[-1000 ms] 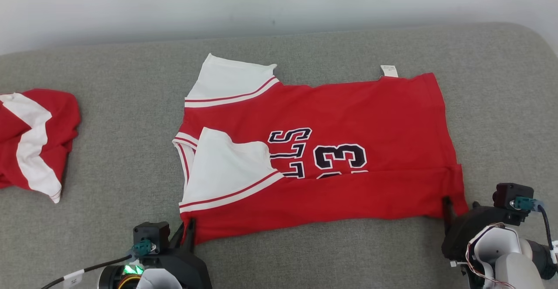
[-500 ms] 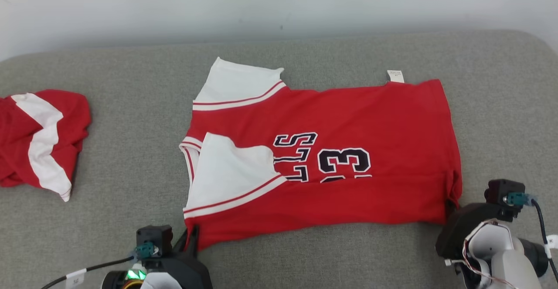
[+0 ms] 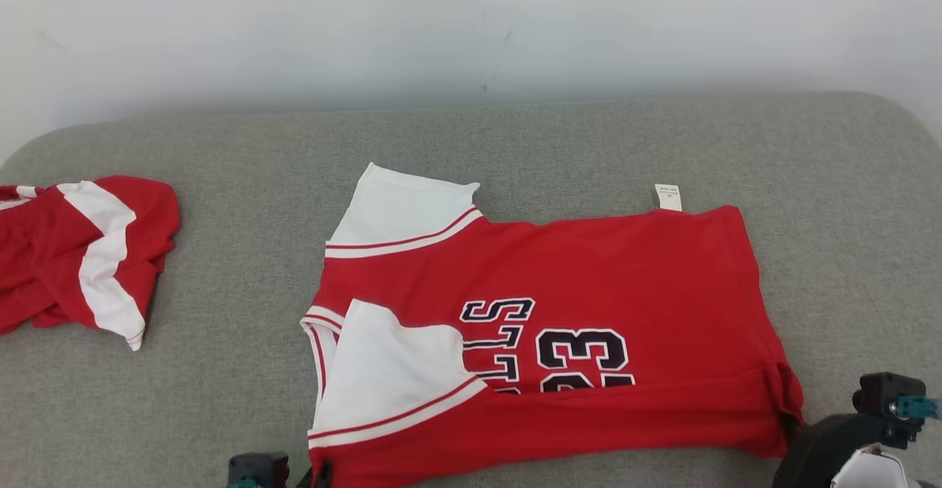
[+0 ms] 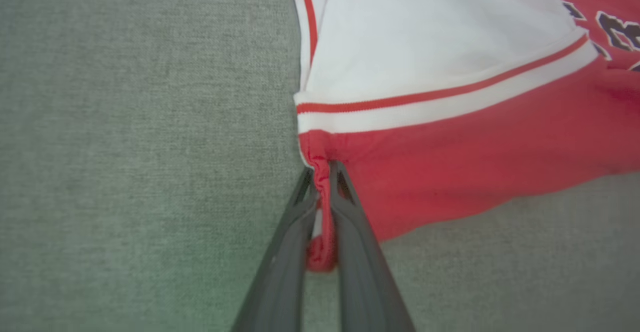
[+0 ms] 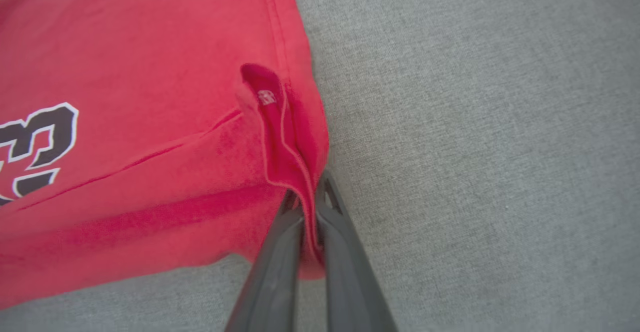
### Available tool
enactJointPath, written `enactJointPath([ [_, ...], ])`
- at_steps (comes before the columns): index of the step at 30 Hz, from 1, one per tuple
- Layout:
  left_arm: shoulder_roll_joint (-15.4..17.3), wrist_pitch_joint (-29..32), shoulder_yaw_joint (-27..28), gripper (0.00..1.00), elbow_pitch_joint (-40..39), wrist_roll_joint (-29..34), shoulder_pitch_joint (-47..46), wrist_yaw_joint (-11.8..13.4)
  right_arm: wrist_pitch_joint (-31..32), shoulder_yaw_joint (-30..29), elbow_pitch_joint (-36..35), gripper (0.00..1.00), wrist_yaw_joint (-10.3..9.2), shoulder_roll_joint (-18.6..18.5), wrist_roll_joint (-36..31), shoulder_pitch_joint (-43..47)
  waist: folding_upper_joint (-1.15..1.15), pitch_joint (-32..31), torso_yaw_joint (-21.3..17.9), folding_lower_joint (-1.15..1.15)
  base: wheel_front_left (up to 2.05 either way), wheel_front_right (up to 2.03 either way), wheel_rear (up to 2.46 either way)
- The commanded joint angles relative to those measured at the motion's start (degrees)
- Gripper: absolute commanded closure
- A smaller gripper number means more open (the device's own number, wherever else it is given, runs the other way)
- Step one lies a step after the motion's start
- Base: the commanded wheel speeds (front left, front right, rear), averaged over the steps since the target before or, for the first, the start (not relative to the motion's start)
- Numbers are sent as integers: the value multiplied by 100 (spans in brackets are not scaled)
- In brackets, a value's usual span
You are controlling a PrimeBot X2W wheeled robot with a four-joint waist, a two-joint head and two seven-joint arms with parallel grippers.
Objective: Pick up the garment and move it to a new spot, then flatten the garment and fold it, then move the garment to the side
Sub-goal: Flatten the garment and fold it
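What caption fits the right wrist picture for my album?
Right hand pinching a corner of the red jersey on the gray cushion.

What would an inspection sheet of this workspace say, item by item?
Surface: grey cushion, textured fabric, no stains seen.
Job's things: red jersey lies spread out. Its near long edge is folded up over the bottom of the number, and the near white sleeve is folded onto the body. A white label sticks out at the far edge.
Clutter: second red-and-white garment lies bunched at the left, apart from the jersey.
Grippers: left gripper is shut on the jersey's near corner by the sleeve. Right gripper is shut on the near hem corner.
Cables: teal connector on the right wrist, apart from the cloth.
Surroundings: pale wall behind the cushion.
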Motion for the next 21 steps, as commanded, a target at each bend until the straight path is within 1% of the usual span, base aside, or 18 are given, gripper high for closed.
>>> enactJointPath([
  [1,82,42,8,100,-58,-54,148,80,24,-29,-58,100,6,2,69,113,0,8,-15,0,0,0,0],
  [4,156,77,39,100,-223,-76,297,195,-15,-5,-122,100,6,1,79,218,0,36,-51,0,0,0,0],
  [5,199,49,38,93,-258,-11,316,233,-18,32,-115,54,6,1,89,235,0,35,-61,0,0,0,0],
  [6,223,13,40,53,-282,18,335,278,-20,91,-105,0,6,4,148,249,0,35,-68,0,0,0,0],
  [7,226,6,59,0,-301,19,373,320,-33,81,-90,0,6,1,188,250,0,34,-75,0,0,0,0],
  [10,227,-38,69,0,-393,61,420,435,-105,124,-101,0,6,6,212,212,0,26,-105,0,0,0,0],
  [16,361,-26,192,0,-685,45,321,528,-57,114,-435,0,6,5,-15,-81,0,53,-143,0,0,0,0],
  [18,463,-11,264,0,-829,99,94,527,47,127,-623,0,6,7,-122,-259,0,107,-155,0,0,0,0],
  [21,608,76,326,0,-963,215,-352,447,227,192,-859,0,6,8,-334,-670,0,233,-161,0,0,0,0],
])
